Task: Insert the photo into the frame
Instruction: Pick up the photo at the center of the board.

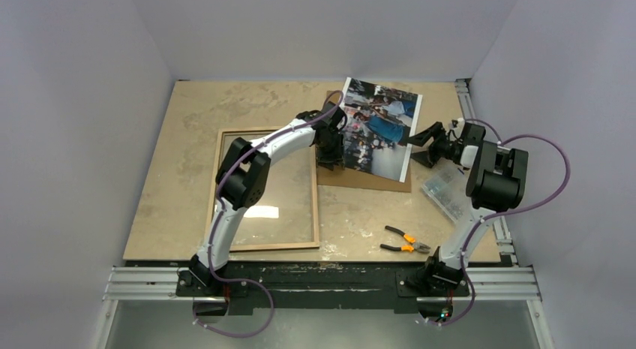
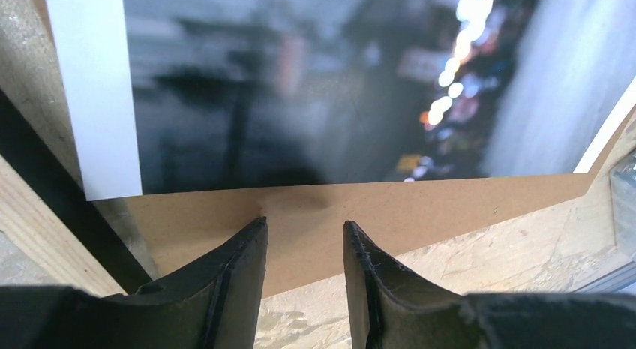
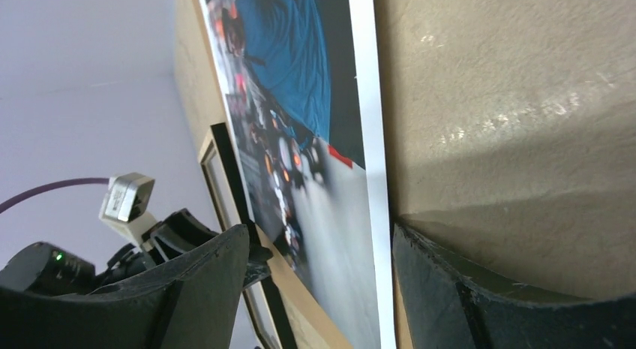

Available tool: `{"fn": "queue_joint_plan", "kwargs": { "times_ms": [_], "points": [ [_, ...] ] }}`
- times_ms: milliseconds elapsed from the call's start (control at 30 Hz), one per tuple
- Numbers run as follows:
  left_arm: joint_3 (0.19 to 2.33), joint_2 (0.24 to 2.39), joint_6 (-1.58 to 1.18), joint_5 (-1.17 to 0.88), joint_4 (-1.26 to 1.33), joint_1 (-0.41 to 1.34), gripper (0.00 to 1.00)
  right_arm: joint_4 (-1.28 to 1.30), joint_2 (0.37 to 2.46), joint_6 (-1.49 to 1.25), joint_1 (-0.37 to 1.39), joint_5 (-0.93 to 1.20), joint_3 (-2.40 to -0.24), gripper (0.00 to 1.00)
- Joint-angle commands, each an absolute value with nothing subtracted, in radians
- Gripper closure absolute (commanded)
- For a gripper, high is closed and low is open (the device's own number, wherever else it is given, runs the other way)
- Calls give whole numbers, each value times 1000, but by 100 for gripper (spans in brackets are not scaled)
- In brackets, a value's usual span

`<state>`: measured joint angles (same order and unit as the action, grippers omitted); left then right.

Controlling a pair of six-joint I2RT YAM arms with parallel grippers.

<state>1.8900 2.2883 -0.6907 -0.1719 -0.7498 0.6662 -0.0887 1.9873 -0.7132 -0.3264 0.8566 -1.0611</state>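
Observation:
The photo (image 1: 382, 127), a colour street scene with blue shirts, lies face up on a brown backing board (image 1: 367, 178) at the back of the table. To their left lies the frame (image 1: 315, 206), wood-coloured back up, with a clear pane. My left gripper (image 1: 330, 161) hovers at the board's near left part. In the left wrist view it (image 2: 304, 229) is open above the board (image 2: 450, 206), just short of the photo (image 2: 315, 86). My right gripper (image 1: 415, 145) is open at the photo's right side. The photo's white edge (image 3: 364, 139) runs between its fingers (image 3: 202, 281).
Orange-handled pliers (image 1: 405, 240) lie near the front edge. A clear packet of small parts (image 1: 446, 191) sits beside the right arm. A metal rail (image 1: 469, 109) borders the table's right side. The frame's black rail (image 3: 225, 161) shows beyond the photo.

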Motion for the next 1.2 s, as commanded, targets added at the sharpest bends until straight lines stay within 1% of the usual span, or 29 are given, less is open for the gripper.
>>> {"fn": "queue_joint_plan", "kwargs": {
  "times_ms": [0,133,233,333,467,567,900,1000,1167],
  "points": [
    [1924,2309,-671,-190,-763,666,61,-216,2005,-784,-310,939,-1016,31],
    [1924,2310,-672,-194,-761,666,62,-245,1999,-802,-310,957,-1016,32],
    [1924,2313,-671,-198,-759,666,66,-285,1988,-826,-309,965,-1005,34],
    [1922,2311,-671,-200,-757,666,67,-256,1968,-801,-307,949,-1007,35],
    [1921,2312,-670,-200,-758,666,69,-69,1969,-694,-307,823,-1082,33],
    [1921,2308,-666,-198,-762,666,69,-10,1998,-673,-307,730,-1128,31],
    [1919,2304,-660,-196,-763,666,71,-21,2100,-789,-310,592,-1222,31],
    [1920,2304,-660,-199,-760,666,72,-25,2147,-818,-307,595,-1271,32],
    [1922,2308,-660,-213,-756,666,75,-89,2214,-870,-308,662,-1316,36]
  ]
}}
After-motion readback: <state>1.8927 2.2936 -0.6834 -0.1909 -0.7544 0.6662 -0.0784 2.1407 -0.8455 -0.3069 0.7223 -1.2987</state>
